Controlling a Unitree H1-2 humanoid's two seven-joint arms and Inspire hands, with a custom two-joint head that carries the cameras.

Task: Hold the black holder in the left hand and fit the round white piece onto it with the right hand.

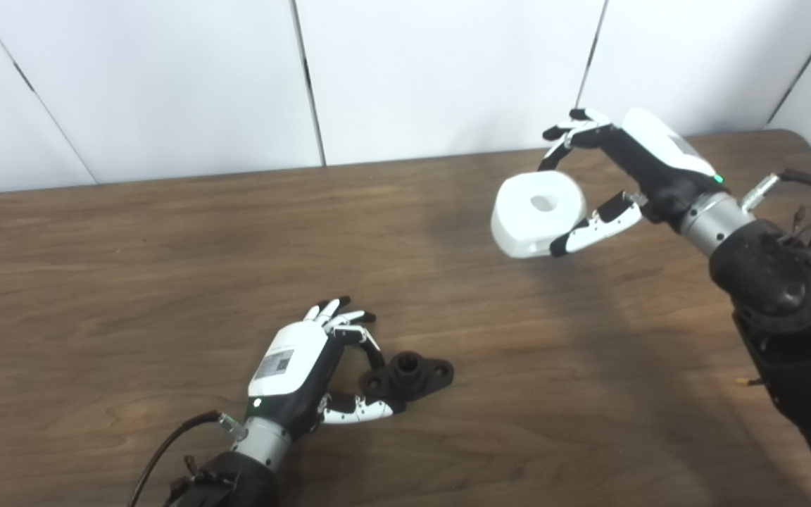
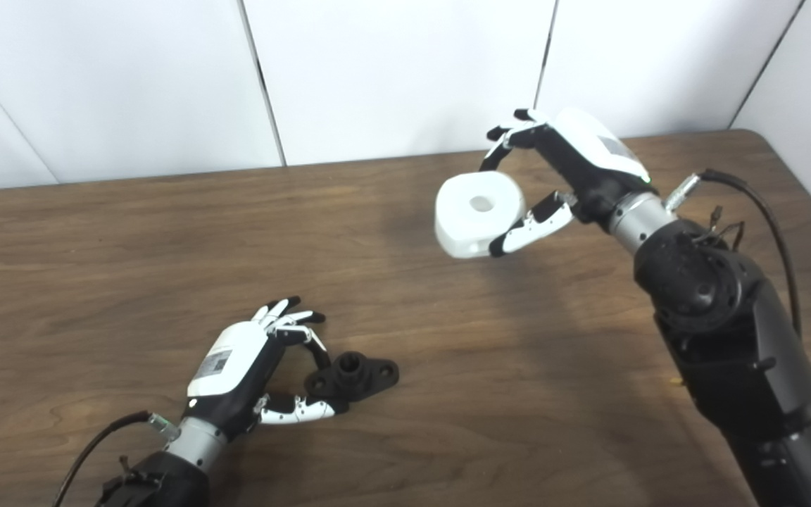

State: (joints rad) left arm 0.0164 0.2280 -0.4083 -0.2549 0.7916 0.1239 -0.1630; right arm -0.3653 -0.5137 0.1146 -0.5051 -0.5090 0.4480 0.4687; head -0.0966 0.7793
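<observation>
Right hand (image 1: pixel 613 176) clamps the round white plastic piece (image 1: pixel 538 213) aloft, and we judge half done: left hand (image 1: pixel 307 366) pinches the small black flanged holder (image 1: pixel 409 375) on the brown wooden table (image 1: pixel 131 267), unlifted, fitting still ahead.

worktop (image 1: pixel 166 282): dark brown, wood-grain streaks running lengthwise, paler brown glare patch toward the middle.
wall panels (image 1: pixel 448 70): plain white, split by thin dark seams.
round white piece (image 1: pixel 538 213): uniform white, faint grey shading in its centre hole and on its lower side.
black holder (image 1: pixel 409 374): matte black all over.
left hand (image 1: pixel 307 370): white back plate with a small grey speckled label, black body, fingers banded white and black with black tips, a green light near the silver wrist.
right hand (image 1: pixel 617 169): same white-over-black scheme, green light at the silver wrist; arm behind it black, with black cables.
</observation>
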